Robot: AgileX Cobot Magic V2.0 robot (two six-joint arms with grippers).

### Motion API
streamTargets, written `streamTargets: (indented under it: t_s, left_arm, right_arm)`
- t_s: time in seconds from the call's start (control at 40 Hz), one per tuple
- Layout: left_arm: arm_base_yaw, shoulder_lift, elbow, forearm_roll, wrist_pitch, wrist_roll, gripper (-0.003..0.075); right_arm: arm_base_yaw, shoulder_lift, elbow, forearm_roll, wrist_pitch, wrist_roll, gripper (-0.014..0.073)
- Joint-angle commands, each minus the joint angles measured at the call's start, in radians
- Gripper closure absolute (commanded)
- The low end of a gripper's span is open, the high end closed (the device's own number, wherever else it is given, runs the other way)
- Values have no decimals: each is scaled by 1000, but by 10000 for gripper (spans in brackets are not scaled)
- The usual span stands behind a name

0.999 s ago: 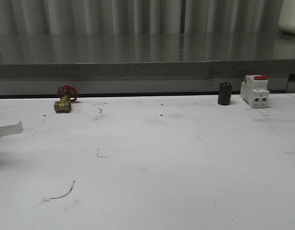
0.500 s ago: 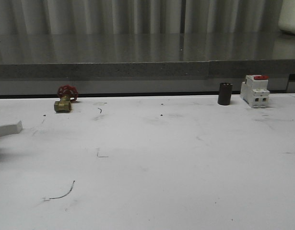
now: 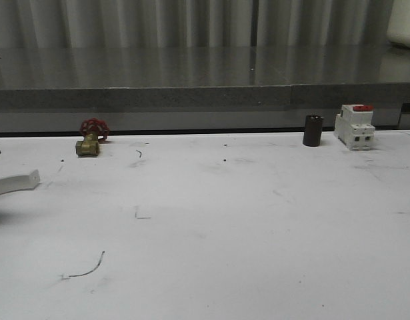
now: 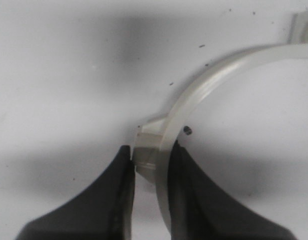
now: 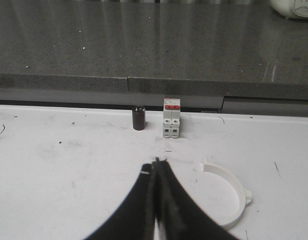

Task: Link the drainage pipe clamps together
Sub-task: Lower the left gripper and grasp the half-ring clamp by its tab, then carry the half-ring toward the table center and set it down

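One white half-ring drainage pipe clamp [image 4: 204, 85] is pinched at its side nub between the two black fingers of my left gripper [image 4: 150, 160], and it still rests on the table. Its free end [image 3: 18, 181] pokes into the front view at the far left edge. The other white clamp half [image 5: 229, 192] lies flat on the table in the right wrist view, just beside my right gripper [image 5: 157, 165]. That gripper is shut with nothing between its fingers and is not touching the clamp.
A black cylinder [image 3: 313, 130] and a white-and-red circuit breaker [image 3: 355, 126] stand at the back right of the white table [image 3: 225, 213]. A brass valve with a red handwheel [image 3: 90, 138] sits at the back left. A grey raised ledge runs behind.
The clamp end at the left edge of the front view has slid a little to the right and into view, carried by my left gripper. Nothing else has moved.
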Motion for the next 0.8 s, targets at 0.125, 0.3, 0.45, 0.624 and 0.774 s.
streamTargets:
  t_s: [0.125, 0.3, 0.45, 0.624, 0.774]
  left_arm:
    - [-38, -46, -136, -73, 128, 0, 700]
    - [-152, -46, -225, -78, 222, -137, 700]
    - [-281, -46, -272, -78, 194, -293, 697]
    - [-414, -3, -299, -59, 121, -449, 697]
    - [-497, 51, -317, -3, 87, -556, 697]
  right_arm:
    - [-5, 13, -35, -2, -71, -11, 715]
    - [-5, 13, -35, -2, -71, -11, 715]
    - [-5, 13, -35, -2, -71, -11, 715]
    - [-5, 13, -35, -2, -71, -11, 715]
    - [-5, 13, -35, -2, -71, -11, 715]
